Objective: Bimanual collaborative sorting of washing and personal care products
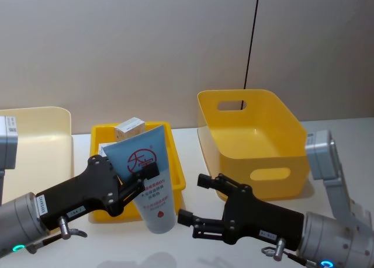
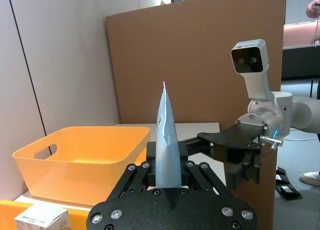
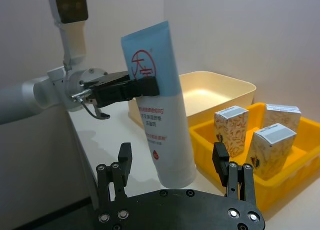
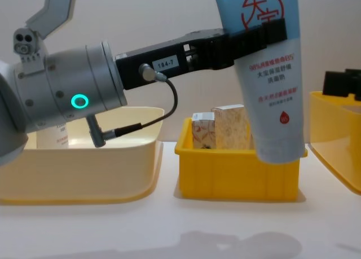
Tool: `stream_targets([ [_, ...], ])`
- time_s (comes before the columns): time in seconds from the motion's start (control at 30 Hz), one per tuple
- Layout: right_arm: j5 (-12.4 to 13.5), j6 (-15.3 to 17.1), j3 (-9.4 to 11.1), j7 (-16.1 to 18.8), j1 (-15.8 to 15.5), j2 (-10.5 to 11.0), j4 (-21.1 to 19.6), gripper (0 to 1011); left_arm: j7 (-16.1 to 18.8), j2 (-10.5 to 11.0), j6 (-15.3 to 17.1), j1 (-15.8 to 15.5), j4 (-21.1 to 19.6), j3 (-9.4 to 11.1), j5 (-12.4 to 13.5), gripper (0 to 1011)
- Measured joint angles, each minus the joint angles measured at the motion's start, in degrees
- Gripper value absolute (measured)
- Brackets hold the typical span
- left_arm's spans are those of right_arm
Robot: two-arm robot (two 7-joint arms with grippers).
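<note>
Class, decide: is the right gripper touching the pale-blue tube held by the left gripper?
Apart. The right wrist view shows the pale-blue tube hanging ahead of the open right gripper's fingertips, not yet between them.

Wall (image 1: 146, 46): plain, pale, standing beyond the left end effector (image 1: 149, 172) and the right end effector (image 1: 193, 199). A thin dark vertical seam (image 1: 252, 40) divides it, beyond the right end effector. Surface (image 1: 193, 151): white, beneath both end effectors, carrying soft shadows. Brown board panel (image 2: 200, 64): upright, on the far side of the right end effector from the left one. Grey floor (image 2: 300, 155) lies past the panel's edge.
</note>
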Motion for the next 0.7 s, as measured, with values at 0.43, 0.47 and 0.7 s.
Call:
stream_targets([
  [0.43,-4.18,-1.03,-5.54,1.8,5.52,0.36,2.03,1001,0.0,0.0,0.0,0.0,0.0,0.0,0.0,225],
  [0.47,-4.47,-1.17,-5.79,1.79,5.83,0.3,2.14,1001,0.0,0.0,0.0,0.0,0.0,0.0,0.0,225],
  [0.7,-6.04,-1.86,-7.32,1.05,7.16,-0.25,2.82,1001,0.0,0.0,0.0,0.0,0.0,0.0,0.0,225],
])
